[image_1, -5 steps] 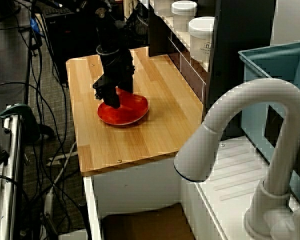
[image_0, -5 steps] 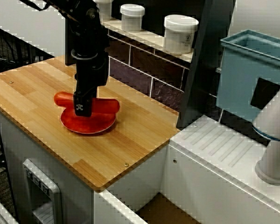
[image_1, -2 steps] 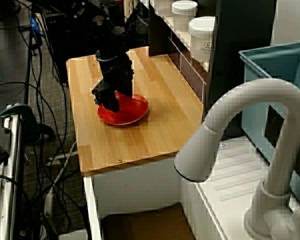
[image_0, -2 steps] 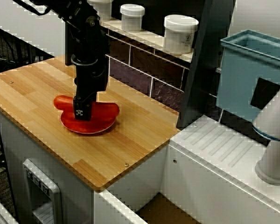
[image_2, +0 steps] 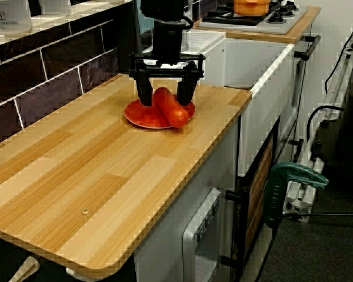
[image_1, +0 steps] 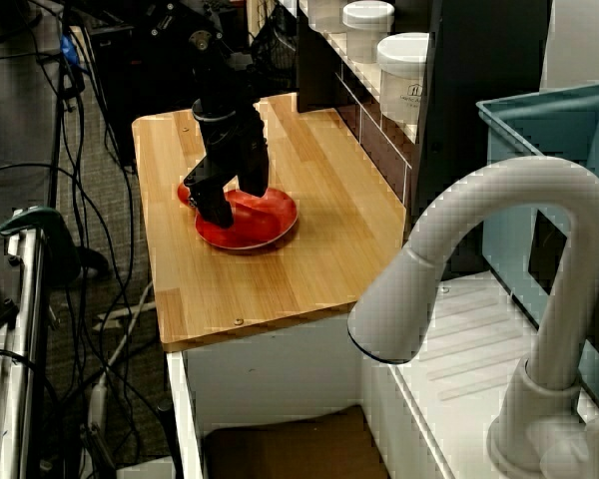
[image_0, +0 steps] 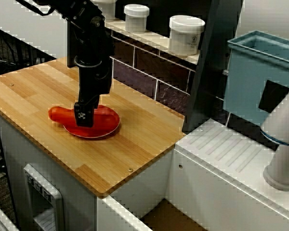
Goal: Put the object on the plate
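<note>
Sausage is lying across the plate, one end overhanging the rim, and we are seeing the gripper straddling it, jaws spread and holding nothing, so only retreating seems left.

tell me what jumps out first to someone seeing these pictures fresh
The black hand draws the eye first, standing low over the red plate on the wooden counter, its fingers open on either side of a glossy red sausage. The sausage lies across the plate with one end sticking out past the rim. Behind, white jars line a shelf above dark tiles.
</note>
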Robot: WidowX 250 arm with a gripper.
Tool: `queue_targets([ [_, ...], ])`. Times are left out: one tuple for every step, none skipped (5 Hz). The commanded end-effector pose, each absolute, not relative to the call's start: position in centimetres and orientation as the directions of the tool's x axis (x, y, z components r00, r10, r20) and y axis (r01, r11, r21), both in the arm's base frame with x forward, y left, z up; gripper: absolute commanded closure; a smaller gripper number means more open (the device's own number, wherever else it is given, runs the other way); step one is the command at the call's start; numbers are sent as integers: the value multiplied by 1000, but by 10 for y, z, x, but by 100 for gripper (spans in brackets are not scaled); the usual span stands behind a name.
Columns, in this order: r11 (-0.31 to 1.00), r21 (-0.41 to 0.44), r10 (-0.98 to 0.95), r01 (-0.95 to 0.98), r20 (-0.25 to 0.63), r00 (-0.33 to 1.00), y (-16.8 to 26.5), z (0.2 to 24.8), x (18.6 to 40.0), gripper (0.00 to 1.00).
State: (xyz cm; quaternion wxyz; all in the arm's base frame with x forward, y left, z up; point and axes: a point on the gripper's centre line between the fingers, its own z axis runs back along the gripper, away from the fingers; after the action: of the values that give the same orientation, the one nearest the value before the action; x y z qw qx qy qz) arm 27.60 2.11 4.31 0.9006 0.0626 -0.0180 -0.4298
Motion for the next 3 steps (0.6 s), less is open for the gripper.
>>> queue_targets([
  [640, 128, -766, 758, 28, 642, 32, 71, 273, 0],
  [647, 112, -761, 754, 40, 647, 37, 83, 271, 0],
  [649, 102, -761, 754, 56, 647, 41, 93, 269, 0],
])
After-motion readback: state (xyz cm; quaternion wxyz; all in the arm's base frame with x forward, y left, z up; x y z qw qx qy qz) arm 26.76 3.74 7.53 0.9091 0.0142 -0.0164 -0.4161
